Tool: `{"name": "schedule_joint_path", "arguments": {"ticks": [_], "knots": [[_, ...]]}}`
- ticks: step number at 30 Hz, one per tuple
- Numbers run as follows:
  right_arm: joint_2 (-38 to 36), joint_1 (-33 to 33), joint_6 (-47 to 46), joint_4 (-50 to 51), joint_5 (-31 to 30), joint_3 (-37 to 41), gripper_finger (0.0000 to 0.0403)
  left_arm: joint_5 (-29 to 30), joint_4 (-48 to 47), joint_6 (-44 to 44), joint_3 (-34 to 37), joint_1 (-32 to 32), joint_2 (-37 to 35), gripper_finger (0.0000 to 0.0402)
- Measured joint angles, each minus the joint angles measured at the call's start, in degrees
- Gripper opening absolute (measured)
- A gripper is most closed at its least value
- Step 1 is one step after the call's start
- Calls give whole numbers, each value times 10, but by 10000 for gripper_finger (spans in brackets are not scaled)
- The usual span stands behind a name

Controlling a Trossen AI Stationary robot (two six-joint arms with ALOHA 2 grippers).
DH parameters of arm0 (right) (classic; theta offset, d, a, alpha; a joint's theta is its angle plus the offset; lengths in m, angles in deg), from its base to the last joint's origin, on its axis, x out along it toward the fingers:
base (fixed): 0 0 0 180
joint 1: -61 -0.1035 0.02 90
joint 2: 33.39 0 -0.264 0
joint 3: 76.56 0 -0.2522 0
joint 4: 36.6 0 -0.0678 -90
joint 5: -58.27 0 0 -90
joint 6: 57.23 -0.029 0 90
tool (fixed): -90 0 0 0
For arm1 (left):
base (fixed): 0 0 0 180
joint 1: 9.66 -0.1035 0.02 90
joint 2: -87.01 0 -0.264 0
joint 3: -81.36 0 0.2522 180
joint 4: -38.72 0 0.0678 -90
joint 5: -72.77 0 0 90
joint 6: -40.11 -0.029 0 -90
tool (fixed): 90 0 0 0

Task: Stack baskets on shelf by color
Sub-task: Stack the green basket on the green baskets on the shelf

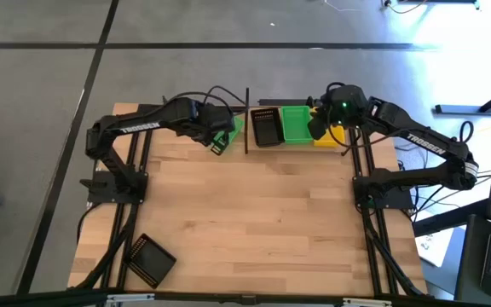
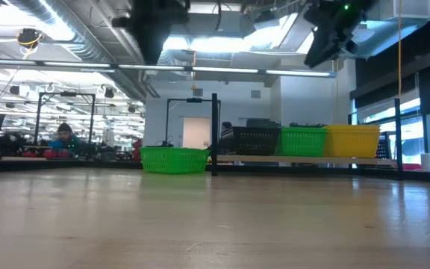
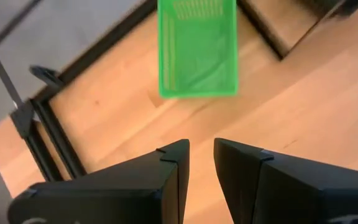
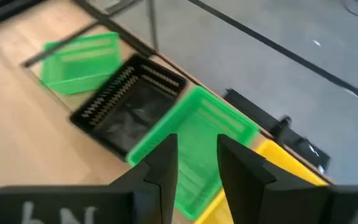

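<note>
We see a plank-patterned wooden tabletop (image 1: 254, 222), pale and smooth, with the shelf (image 1: 301, 143) at its 12 o'clock edge: a narrow pale board framed by thin black metal posts.

On the shelf three baskets sit in a row, touching side by side: a black basket (image 1: 267, 128), a green basket (image 1: 296, 124) and a yellow basket (image 1: 326, 138), the yellow one mostly under the right arm. All are shallow rectangular plastic with perforated walls; the low view shows them lined up black (image 2: 256, 140), green (image 2: 302, 140), yellow (image 2: 352, 140).

A second green basket (image 1: 226, 135) lies on the tabletop just at 9 o'clock of the shelf's upright post, beside it, not on the board. In the left wrist view it (image 3: 197, 46) rests flat, open side up, slotted rim visible.

Another black basket (image 1: 149, 258) sits well apart near the tabletop's 7 o'clock corner, grid bottom showing.

Left end effector (image 3: 201, 162) hangs above the loose green basket, dark wedge-shaped fingers a narrow gap apart, holding nothing.

Right end effector (image 4: 197, 155) hovers over the shelf's green and yellow baskets, fingers parted with a slim gap, nothing between them.

A person sits in the room far behind, seen in the low view.
</note>
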Motion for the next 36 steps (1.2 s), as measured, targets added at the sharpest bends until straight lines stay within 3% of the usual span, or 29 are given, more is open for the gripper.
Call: {"name": "schedule_joint_path", "arguments": {"ticks": [3, 9, 20, 36], "knots": [[0, -6, 26, -1, 34, -10, 110, -35, 20, -16, 43, -23, 0, 66], [0, -10, 59, -1, 80, -20, 110, -195, 115, -30, 135, -81, 0, 66], [0, -9, 79, 0, 90, -20, 110, -165, 313, -67, 235, -189, 0, 66], [0, -9, 80, 0, 89, -20, 110, -206, 428, -76, 328, -277, 7, 66]]}}
